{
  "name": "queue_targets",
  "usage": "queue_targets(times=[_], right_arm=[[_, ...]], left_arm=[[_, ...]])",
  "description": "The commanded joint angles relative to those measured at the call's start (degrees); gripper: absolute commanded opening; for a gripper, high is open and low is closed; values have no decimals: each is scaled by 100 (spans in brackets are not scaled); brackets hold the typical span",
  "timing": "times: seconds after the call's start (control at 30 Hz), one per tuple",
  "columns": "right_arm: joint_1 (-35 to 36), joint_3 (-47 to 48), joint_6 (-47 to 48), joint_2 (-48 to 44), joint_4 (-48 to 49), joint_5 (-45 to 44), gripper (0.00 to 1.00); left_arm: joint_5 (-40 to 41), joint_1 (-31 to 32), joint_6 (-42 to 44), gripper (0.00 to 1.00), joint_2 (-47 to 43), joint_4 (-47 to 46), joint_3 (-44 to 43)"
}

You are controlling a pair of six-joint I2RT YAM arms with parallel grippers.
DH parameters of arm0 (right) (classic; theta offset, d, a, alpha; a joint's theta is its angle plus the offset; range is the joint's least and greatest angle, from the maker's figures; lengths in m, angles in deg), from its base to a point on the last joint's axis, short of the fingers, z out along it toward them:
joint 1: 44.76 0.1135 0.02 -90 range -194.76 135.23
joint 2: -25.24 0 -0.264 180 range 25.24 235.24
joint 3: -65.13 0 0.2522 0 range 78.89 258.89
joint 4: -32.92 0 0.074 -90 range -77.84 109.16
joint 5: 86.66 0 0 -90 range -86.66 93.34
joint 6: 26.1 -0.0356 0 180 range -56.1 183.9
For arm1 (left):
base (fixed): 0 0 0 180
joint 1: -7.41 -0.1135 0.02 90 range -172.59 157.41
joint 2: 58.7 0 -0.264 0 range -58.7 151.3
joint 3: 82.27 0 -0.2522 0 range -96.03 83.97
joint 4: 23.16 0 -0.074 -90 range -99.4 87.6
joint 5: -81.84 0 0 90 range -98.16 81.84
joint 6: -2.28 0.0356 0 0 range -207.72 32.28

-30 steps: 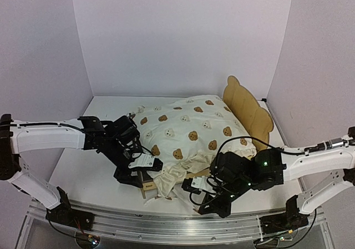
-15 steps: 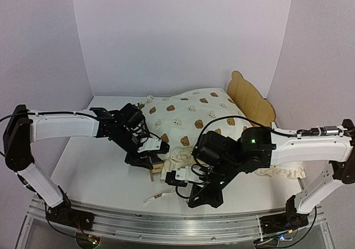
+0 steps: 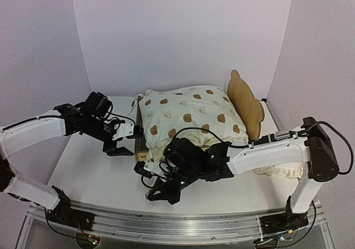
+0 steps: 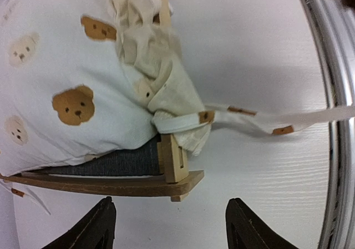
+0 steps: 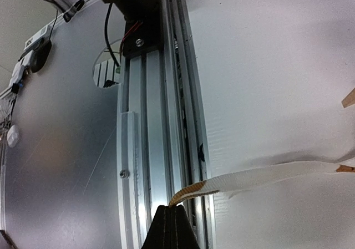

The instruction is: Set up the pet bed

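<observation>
Your left gripper (image 4: 171,229) stands released and empty, lower centre of its wrist view, just short of the pet bed (image 3: 244,102), mid-frame in the top view. Your right gripper (image 5: 176,220) is clenched on the tie (image 5: 260,177) of the cushion (image 3: 188,113).

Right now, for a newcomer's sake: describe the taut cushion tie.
Find the bear-print cushion on the pet bed. From its near corner a flat cream tie runs toward the front rail, pinched in the right claw; it alone is stretched taut.

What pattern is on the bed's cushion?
The cushion is cream with brown and pale bear faces, clearest in the left wrist view.
</observation>
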Motion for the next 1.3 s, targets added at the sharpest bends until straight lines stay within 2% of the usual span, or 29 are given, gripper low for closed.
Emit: queue_targets(times=[0.0, 0.13, 0.23, 0.43, 0.57, 0.73, 0.87, 1.07, 1.27], right_arm=[[-64, 210, -840, 255, 1420, -312, 0], [-65, 70, -1158, 313, 1808, -537, 0], [-87, -88, -1371, 285, 2003, -788, 0], [-218, -57, -1530, 358, 2104, -952, 0], [-339, -84, -1676, 356, 2175, -1003, 0], [-401, -103, -1728, 379, 2217, -998, 0], [-466, -127, -1769, 377, 2234, -987, 0], [-581, -215, -1821, 292, 2235, -1091, 0], [-623, -337, -1893, 220, 2228, -1057, 1]], left_arm=[[-1254, 48, -184, 70, -1057, 263, 427], [-1952, 187, -272, 71, -1741, -127, 1195], [-2012, 431, -290, 69, -2050, -743, 1758], [-1990, 785, -750, 67, -1703, -1509, 1962], [-1981, 800, -888, 52, -1383, -1482, 1902], [-1951, 798, -803, 21, -1354, -1513, 1945], [-1835, 800, -1349, 0, -1242, -1619, 1779], [-1249, 799, -3009, 0, -784, -1205, 1278], [-881, 800, -3447, 0, -741, -1092, 1336]])
